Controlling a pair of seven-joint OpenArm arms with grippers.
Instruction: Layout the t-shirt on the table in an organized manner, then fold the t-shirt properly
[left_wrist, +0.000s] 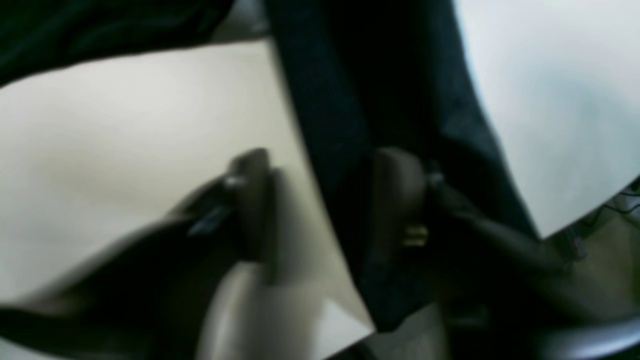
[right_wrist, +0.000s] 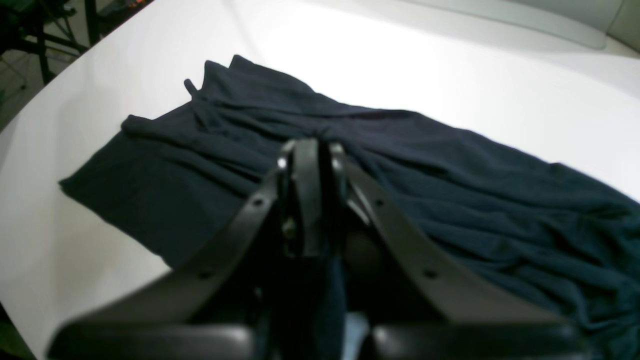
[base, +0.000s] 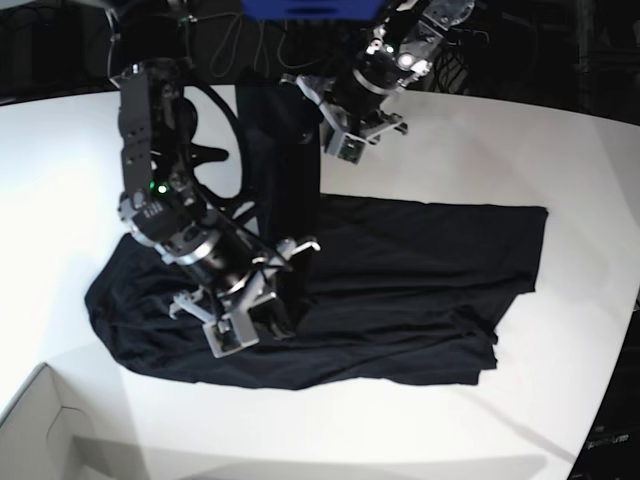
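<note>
The black t-shirt (base: 420, 280) lies spread and wrinkled across the white table (base: 500, 150). High over its near left part, my right gripper (base: 275, 310) is shut, and the right wrist view shows the fingertips of that gripper (right_wrist: 312, 147) pinching a bunched ridge of the t-shirt (right_wrist: 450, 190). My left gripper (base: 345, 140) is at the shirt's far edge. In the blurred left wrist view its jaws (left_wrist: 325, 160) stand apart, with a strip of black t-shirt (left_wrist: 350, 100) running between them, close against the right finger (left_wrist: 400, 195).
A pale cardboard box corner (base: 40, 430) sits at the near left. A strip of the black t-shirt stretches to the table's far edge between the arms. Past the table edge (left_wrist: 542, 232), floor and cables show.
</note>
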